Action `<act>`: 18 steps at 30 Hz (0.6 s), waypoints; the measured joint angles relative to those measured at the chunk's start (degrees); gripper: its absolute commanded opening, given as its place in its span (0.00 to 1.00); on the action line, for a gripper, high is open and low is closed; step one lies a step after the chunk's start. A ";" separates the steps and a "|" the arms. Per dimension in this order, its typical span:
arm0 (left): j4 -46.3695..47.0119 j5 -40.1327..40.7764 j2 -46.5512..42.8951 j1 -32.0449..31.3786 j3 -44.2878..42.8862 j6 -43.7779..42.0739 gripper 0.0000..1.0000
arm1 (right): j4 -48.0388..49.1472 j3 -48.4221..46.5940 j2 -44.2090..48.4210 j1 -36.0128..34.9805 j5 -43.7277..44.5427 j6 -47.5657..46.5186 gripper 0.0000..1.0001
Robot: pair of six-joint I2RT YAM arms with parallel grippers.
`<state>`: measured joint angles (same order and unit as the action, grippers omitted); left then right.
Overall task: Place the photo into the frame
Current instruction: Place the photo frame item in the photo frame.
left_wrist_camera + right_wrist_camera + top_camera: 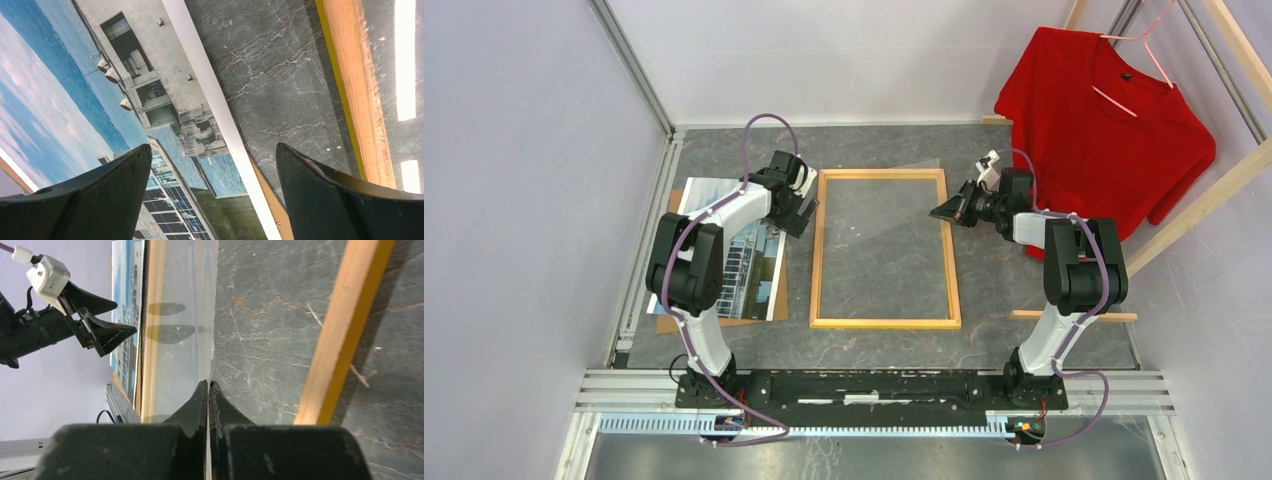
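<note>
left gripper (212, 151) spread over photo (75, 90) | right gripper (208, 383) pinching clear pane (182, 305) | frame (884, 322) face-down

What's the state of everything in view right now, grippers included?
photo: flat, image up, on the backing panel, outside the frame.
frame: lying flat, wood back up, no photo inside.
clear pane: edge pinched by the right gripper, tilted over the frame.
left gripper: open, above the photo's edge.
right gripper: shut on the clear pane.
red T-shirt: hanging on a hanger.
</note>
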<state>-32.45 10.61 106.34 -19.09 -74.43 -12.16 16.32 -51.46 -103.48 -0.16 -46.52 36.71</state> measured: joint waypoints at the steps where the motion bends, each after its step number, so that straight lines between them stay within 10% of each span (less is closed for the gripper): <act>1: 0.00 0.00 0.00 0.00 0.00 0.00 1.00 | -0.26 -0.13 -0.17 0.33 -0.07 -0.15 0.00; 18: 0.02 -0.17 0.00 0.00 0.00 0.00 1.00 | -3.45 -1.62 -1.07 1.90 -0.92 -1.86 0.00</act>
<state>-32.42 10.44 106.34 -19.09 -74.43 -12.16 12.86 -53.08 -104.55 1.74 -47.44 34.85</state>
